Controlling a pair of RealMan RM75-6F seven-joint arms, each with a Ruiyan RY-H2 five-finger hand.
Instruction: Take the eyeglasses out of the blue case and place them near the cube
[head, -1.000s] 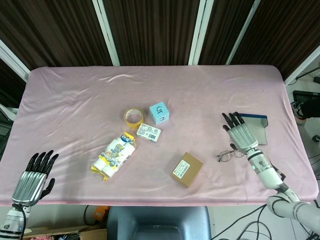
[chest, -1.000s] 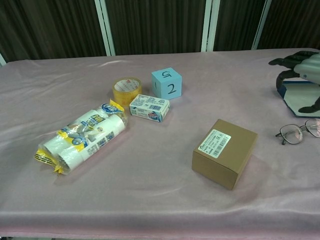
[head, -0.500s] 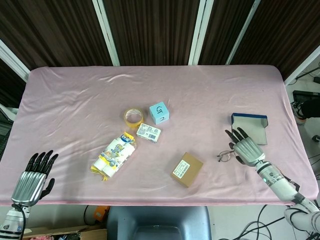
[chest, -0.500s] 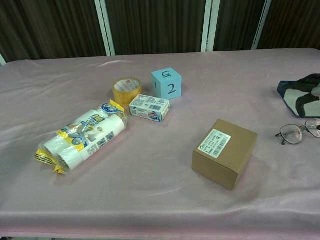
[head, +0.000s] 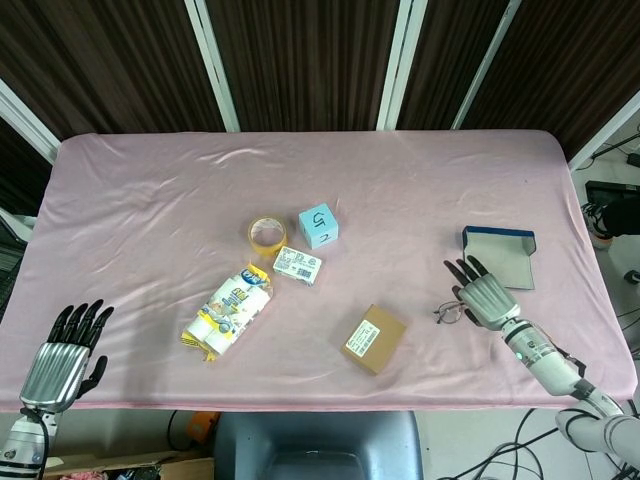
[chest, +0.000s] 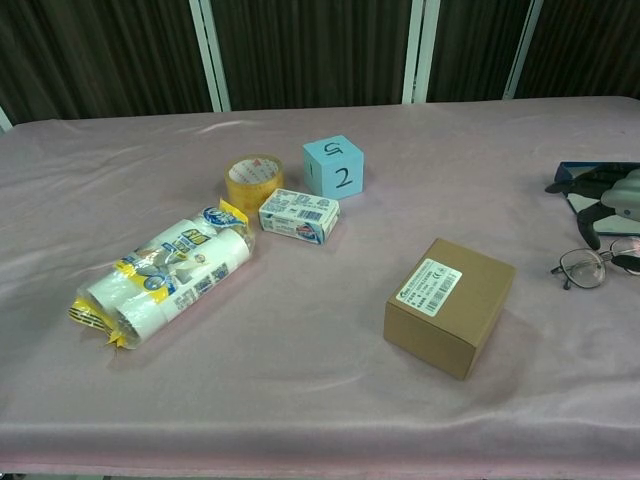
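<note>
Silver-backed with black fingers, the right hand (head: 484, 297) sits low over the right part of the pink-covered surface (head: 150, 200), its fingers spread and pointing toward the far edge. It is directly over the eyeglasses (head: 449, 312), which lie on the cloth with one lens showing past the hand's left side. In the chest view the fingers (chest: 590, 226) arch down around the far part of the frame (chest: 592, 266); whether they actually pinch it cannot be told.

Just beyond the hand lies the blue case (head: 500, 256), open, with a grey inside and a blue rim.

Toward the middle of the surface is a brown cardboard box (head: 373, 339) with a white printed label too small to read. Farther on, well apart from the eyeglasses, stands the light blue cube (head: 318, 226), hand-marked "5" on top and "2" on the side facing the chest camera. Just beside it are a small white and blue packet (head: 297, 265) with unreadable print, a roll of yellowish tape (head: 266, 236), and a yellow and white pack of rolls (head: 227, 310).

At the near left corner, over the surface, the left hand (head: 65, 351) is held flat, fingers spread, holding nothing.
</note>
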